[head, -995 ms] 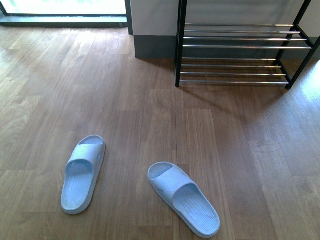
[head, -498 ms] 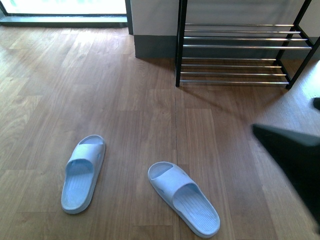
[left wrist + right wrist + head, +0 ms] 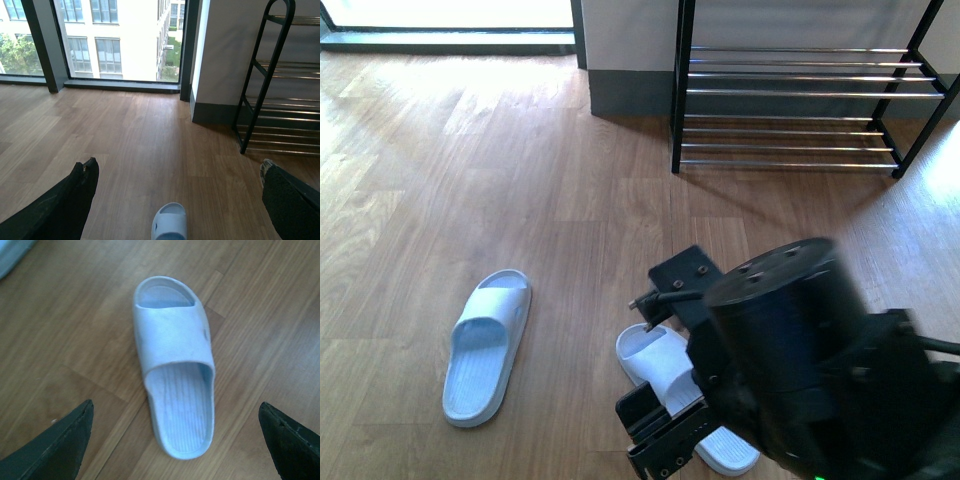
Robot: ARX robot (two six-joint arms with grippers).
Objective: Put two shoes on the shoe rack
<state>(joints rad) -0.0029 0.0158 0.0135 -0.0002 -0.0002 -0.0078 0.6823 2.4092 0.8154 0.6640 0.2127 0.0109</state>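
Observation:
Two pale blue slides lie on the wood floor, the left slide [image 3: 485, 345] in full view and the right slide [image 3: 653, 360] partly hidden under my right arm [image 3: 790, 370]. In the right wrist view my right gripper [image 3: 175, 405] is open above that slide [image 3: 175, 365], one finger on each side and clear of it. My left gripper [image 3: 178, 162] is open and holds nothing, with a slide [image 3: 169, 222] low between its fingers. The shoe rack [image 3: 790, 100], with black frames and chrome bars, stands empty at the back right and also shows in the left wrist view [image 3: 280, 100].
A grey wall corner with a dark skirting [image 3: 630, 95] stands just left of the rack. A floor-height window [image 3: 100, 40] runs along the far side. A pale blue edge [image 3: 10, 252] shows at the corner of the right wrist view.
My right arm has swung in from the right and now hangs over the right slide, covering its middle. Neither slide has moved.

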